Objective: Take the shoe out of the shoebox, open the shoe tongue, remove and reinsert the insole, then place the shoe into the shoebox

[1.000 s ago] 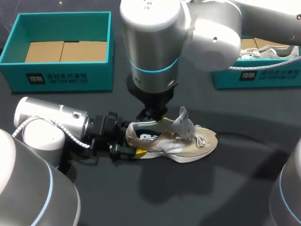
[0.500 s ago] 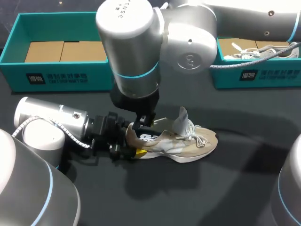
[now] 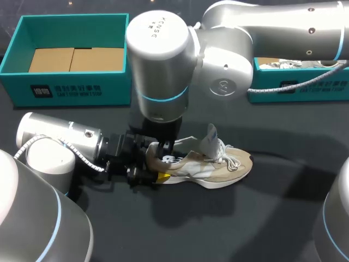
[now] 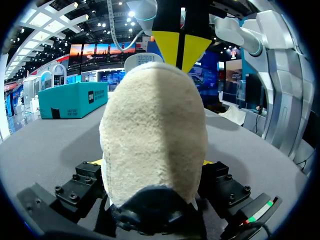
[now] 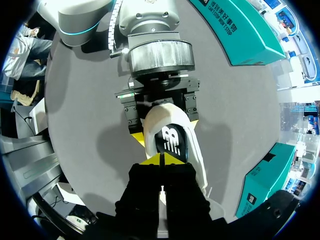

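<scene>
Since the earlier frames the right arm's wrist has been swung left and then back a little, and the right gripper [image 3: 165, 146] has been brought down to the heel opening of the shoe [image 3: 204, 164]; the shoe itself and the left gripper [image 3: 154, 164] have not shifted. The shoe is laid upright on the dark table [image 3: 245, 218], toe to the right, tongue raised, well apart from both teal shoeboxes [image 3: 71, 90] [image 3: 300, 87]. In the right wrist view the black insole [image 5: 170, 142] is seen inside the shoe, with the right fingers pressed together just above it; whether anything is pinched cannot be told. In that view the left fingers are shown clamped against both sides of the heel. In the left wrist view the heel [image 4: 155, 140] fills the space between its own fingers, and the right tips are seen above it, closed together
</scene>
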Robot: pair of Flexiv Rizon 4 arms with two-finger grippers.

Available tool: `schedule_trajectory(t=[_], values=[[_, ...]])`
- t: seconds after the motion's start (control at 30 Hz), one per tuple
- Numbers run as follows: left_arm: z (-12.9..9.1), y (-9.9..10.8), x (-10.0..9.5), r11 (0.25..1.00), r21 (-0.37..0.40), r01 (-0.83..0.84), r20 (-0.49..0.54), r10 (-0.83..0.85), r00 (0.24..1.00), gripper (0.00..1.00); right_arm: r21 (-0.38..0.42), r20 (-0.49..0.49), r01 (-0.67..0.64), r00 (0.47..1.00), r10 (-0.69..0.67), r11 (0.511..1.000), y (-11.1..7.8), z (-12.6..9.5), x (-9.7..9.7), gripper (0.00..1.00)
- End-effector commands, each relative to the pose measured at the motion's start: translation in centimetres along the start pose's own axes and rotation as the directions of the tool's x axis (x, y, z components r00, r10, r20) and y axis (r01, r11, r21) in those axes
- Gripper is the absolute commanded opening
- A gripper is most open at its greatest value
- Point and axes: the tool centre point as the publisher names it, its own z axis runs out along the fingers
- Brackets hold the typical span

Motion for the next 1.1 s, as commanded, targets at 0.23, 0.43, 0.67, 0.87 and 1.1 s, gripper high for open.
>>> schedule_trajectory(t=[0.23,0.43,0.67,0.87,1.1], values=[[0.0,0.2,0.0,1.000,-0.001,-0.001,0.001,0.001,1.000,0.00,-0.029,-0.036,0.046,0.998,-0.047,0.999,0.0,2.3,-0.4,0.00],[0.0,0.2,0.0,1.000,-0.001,-0.001,0.001,0.001,1.000,0.00,-0.024,-0.036,0.063,0.997,-0.064,0.998,0.3,3.9,-0.6,0.00],[0.0,0.2,0.0,1.000,-0.001,-0.001,0.001,0.001,1.000,0.00,-0.014,-0.030,0.065,0.997,-0.066,0.998,0.3,5.5,-0.8,0.00],[0.0,0.2,0.0,1.000,-0.001,-0.001,0.001,0.001,1.000,0.00,-0.011,-0.023,0.023,0.999,-0.023,1.000,-1.4,6.8,-1.2,0.00],[0.0,0.2,0.0,1.000,-0.001,-0.001,0.001,0.001,1.000,0.00,-0.002,-0.015,-0.059,0.998,0.059,0.998,-3.8,6.7,-1.8,0.00]])
